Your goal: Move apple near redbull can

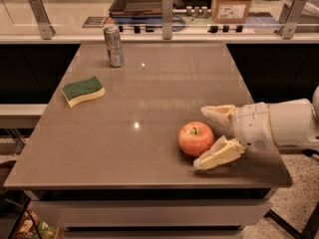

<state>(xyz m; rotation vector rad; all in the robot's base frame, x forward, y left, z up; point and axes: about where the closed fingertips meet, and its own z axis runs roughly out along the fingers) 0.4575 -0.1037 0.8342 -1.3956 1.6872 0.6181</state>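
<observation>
The apple [195, 138], round and red-orange with a short dark stem, sits on the brown table [149, 103] near its front right. The gripper [203, 137] reaches in from the right, open, with one cream finger behind the apple and the other in front of it, the apple's right side between them. The redbull can [114, 46], slim and silver-grey, stands upright at the far left of the table, well away from the apple and the gripper.
A green and yellow sponge [83, 90] lies at the table's left side. A counter with metal rail posts [167, 10] and a cardboard box [233, 1] runs behind the table. The white arm [284, 123] extends past the table's right edge.
</observation>
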